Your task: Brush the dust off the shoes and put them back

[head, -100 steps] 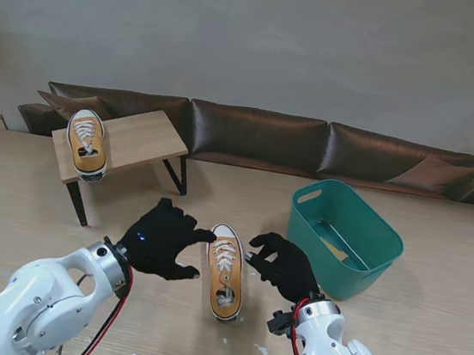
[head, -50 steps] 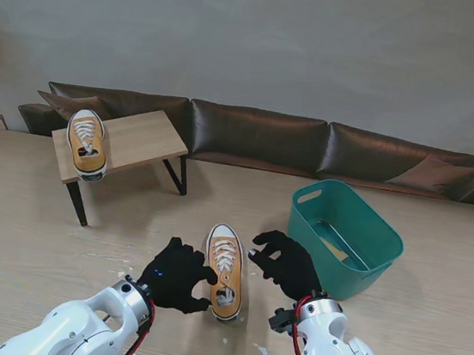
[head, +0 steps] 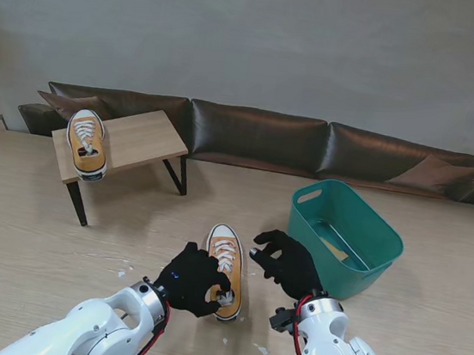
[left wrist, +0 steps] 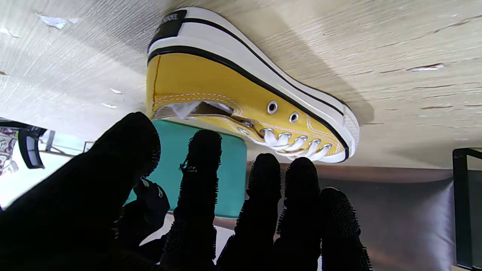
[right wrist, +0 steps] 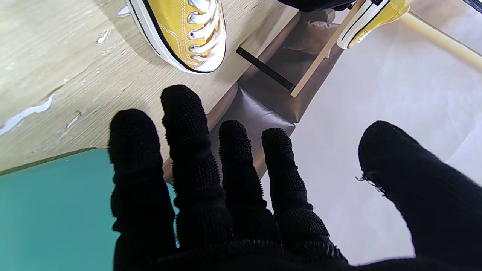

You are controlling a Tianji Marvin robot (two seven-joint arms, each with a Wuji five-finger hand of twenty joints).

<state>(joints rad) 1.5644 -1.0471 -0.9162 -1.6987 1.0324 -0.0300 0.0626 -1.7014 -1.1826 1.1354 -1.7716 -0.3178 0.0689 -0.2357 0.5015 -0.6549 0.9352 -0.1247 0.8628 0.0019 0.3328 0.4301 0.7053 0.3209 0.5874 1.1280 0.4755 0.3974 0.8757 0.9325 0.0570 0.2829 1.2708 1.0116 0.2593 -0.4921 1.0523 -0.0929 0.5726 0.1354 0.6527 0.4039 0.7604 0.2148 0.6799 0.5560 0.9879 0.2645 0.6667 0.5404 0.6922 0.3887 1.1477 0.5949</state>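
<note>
A yellow canvas shoe (head: 226, 265) with white laces lies on the big table, toe pointing away from me. My left hand (head: 194, 278), in a black bristly glove, is beside the shoe's heel on its left, fingers spread. In the left wrist view the shoe (left wrist: 241, 90) lies just beyond the fingertips (left wrist: 205, 150), with nothing held. My right hand (head: 287, 263), also gloved, hovers half closed just to the right of the shoe, a little apart from it. The second yellow shoe (head: 85, 143) stands on a small wooden side table (head: 142, 138) at the far left.
A teal plastic bin (head: 347, 234) stands to the right of my right hand. White scraps (head: 261, 349) lie scattered on the table around the shoe. A dark brown sofa (head: 259, 137) runs along the table's far edge.
My left hand has drawn back toward me and to the right, from beside the shoe's toe to its heel. The right hand and both shoes have stayed put.
</note>
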